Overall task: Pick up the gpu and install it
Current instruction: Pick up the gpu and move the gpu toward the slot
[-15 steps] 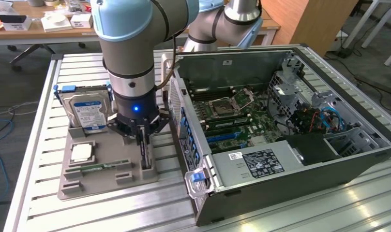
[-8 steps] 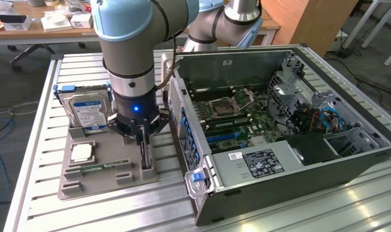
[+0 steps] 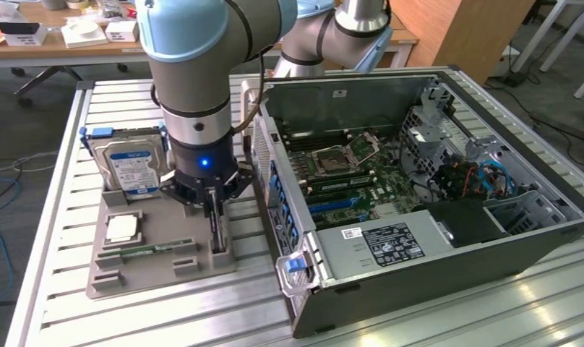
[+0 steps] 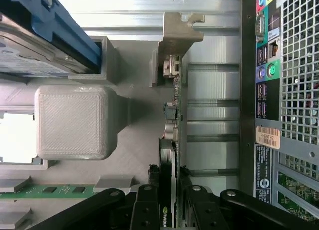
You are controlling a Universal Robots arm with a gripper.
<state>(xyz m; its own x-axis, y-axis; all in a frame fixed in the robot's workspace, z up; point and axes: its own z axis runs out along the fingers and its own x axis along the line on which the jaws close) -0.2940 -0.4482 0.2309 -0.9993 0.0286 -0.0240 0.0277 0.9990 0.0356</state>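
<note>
The gpu (image 3: 215, 230) stands on its long edge in a slot at the side of the grey holder tray (image 3: 157, 280) nearest the computer case. In the wrist view the gpu (image 4: 172, 115) shows as a thin card seen edge-on, with its silver bracket (image 4: 179, 33) at the far end. My gripper (image 3: 212, 202) reaches straight down over it. In the wrist view my gripper (image 4: 168, 184) has its black fingers (image 4: 148, 200) pressed against both faces of the card near the end with a logo. The card still sits in the tray.
The open computer case (image 3: 418, 188) lies right beside the tray, its motherboard with blue slots (image 3: 335, 206) facing up and its rear panel (image 4: 279, 90) close to the card. The tray also holds a hard drive (image 3: 128, 166), a processor (image 3: 123, 228) and a green memory stick (image 3: 147, 251).
</note>
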